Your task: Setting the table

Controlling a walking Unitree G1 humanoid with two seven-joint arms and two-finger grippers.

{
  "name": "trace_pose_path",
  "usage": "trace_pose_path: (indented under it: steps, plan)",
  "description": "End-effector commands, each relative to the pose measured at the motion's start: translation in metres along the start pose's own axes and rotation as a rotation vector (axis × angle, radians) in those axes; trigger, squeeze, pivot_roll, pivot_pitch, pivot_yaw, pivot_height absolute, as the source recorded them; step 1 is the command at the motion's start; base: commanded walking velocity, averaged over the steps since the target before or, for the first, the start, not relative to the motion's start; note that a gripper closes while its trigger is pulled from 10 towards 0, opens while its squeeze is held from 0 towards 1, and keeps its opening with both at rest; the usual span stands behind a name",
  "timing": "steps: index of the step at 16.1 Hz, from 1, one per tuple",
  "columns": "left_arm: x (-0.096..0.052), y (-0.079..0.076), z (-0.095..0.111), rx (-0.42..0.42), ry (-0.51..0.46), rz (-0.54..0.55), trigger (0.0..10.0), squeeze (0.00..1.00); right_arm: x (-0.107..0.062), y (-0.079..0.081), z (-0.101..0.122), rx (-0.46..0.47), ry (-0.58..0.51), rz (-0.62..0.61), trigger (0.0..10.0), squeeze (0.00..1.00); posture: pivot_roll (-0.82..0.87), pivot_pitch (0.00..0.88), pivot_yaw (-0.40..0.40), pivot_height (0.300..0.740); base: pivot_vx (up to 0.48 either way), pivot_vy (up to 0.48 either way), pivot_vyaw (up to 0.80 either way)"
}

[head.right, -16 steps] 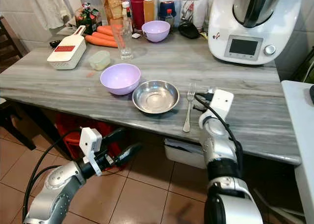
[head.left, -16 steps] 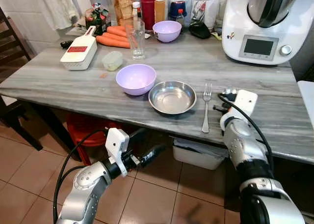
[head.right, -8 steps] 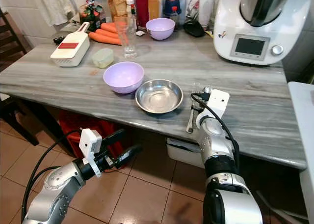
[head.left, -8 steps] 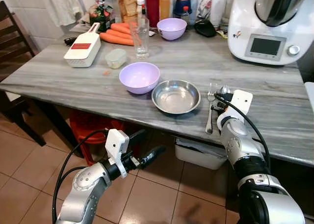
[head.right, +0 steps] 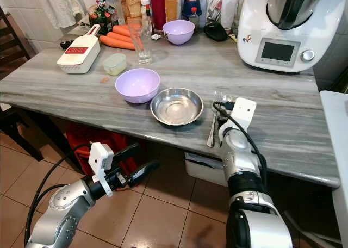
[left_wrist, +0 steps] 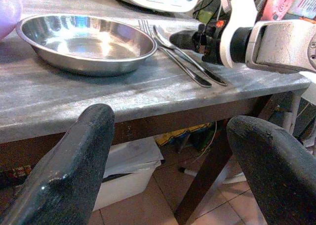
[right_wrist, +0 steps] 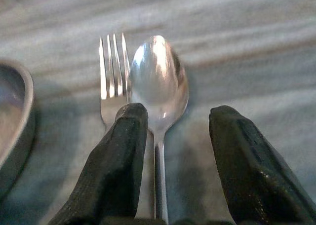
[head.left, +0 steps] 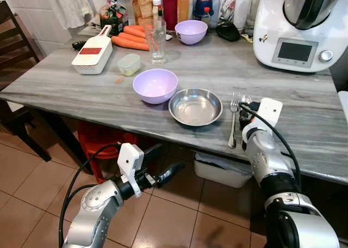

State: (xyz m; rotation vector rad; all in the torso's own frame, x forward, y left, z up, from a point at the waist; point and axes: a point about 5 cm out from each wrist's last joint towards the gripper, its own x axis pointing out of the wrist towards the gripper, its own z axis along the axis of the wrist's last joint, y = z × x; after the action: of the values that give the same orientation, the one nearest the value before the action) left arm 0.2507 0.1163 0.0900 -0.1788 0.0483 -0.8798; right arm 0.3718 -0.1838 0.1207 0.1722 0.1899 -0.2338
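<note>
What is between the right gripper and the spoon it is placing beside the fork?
Nothing visible. The right gripper is open, its fingers straddling the spoon, which lies on the table right beside the fork, next to the steel bowl.

right hand [right_wrist: 170, 161] | opened | spoon [right_wrist: 157, 82] now beside fork [right_wrist: 111, 77]

Near the grey marble table's [head.left: 65, 85] front edge, a lilac plastic bowl [head.left: 155, 85] sits left of a round steel dish [head.left: 195, 106]; a steel fork [head.left: 234, 119] and a steel spoon [right_wrist: 157, 87] lie right of the dish.
</note>
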Motion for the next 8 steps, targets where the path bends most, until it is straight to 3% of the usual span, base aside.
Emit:
trace_pose_path:
  steps: [1, 4, 8]
  plan:
    - [0.0, 0.001, 0.001, 0.01, -0.001, 0.0, 10.0, 0.0, -0.001, 0.003, 0.008, -0.015, -0.049, 0.009, 10.0, 1.0, -0.07, 0.081, 0.061, 0.74, 0.0, 0.0, 0.0]
    - [0.002, 0.002, 0.002, 0.012, -0.013, 0.008, 10.0, 0.0, -0.004, 0.003, 0.02, -0.016, -0.125, 0.021, 10.0, 1.0, -0.07, 0.077, 0.059, 0.74, 0.0, 0.0, 0.0]
    - [0.003, 0.004, 0.007, -0.002, -0.044, 0.031, 10.0, 0.0, -0.022, 0.003, 0.036, -0.118, -0.277, 0.066, 10.0, 1.0, -0.07, 0.065, 0.056, 0.74, 0.0, 0.0, 0.0]
